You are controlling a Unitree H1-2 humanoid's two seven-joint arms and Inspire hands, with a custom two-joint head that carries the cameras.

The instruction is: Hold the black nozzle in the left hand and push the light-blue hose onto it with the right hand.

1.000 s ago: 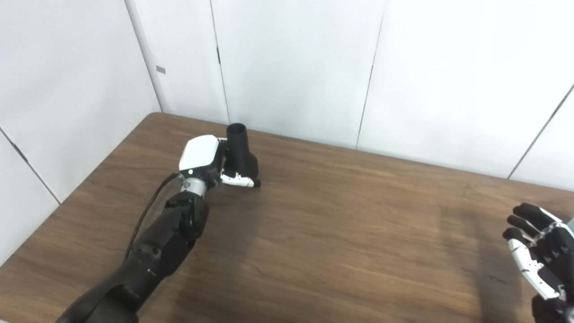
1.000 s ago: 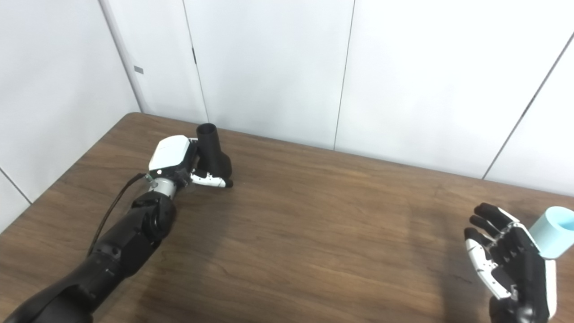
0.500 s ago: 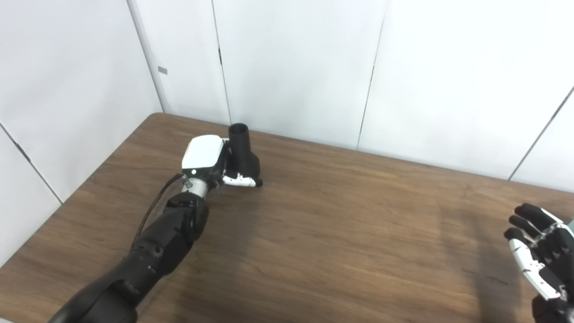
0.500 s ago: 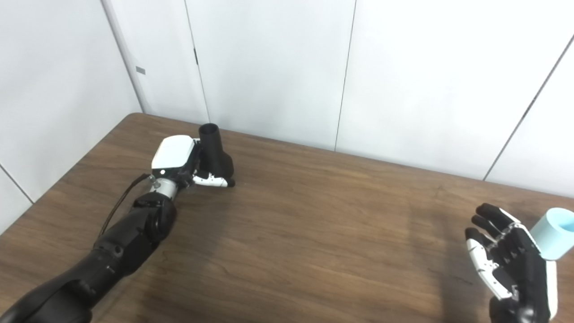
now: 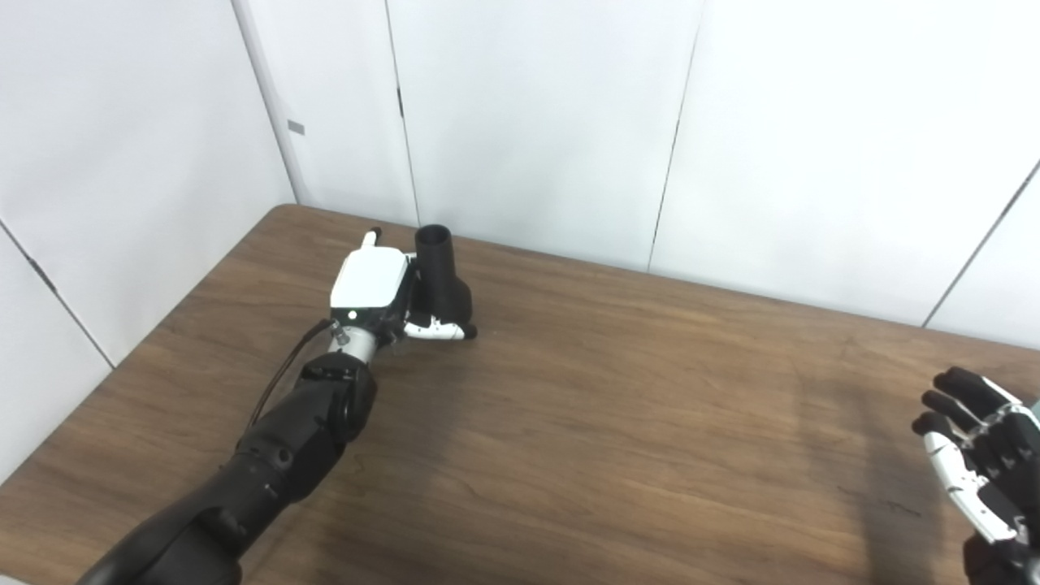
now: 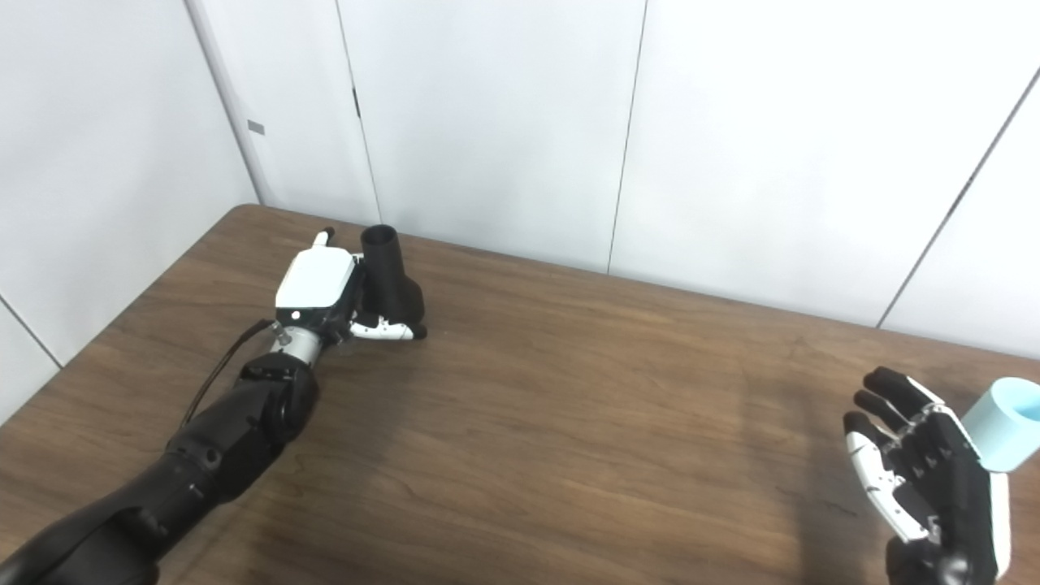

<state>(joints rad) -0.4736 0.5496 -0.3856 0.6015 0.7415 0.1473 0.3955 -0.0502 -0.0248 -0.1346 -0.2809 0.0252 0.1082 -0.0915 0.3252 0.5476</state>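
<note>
Standing upright by the left robot hand, thumb at its base, grip uncertain: black nozzle. Light-blue hose just beyond open right robot hand, at right edge of view.

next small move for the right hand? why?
Probably move the right hand over to the light-blue hose. Its fingers are spread and the hose stands upright just beyond them at the table's right edge, not gripped. The left hand is already at the black nozzle, far across the table.
</note>
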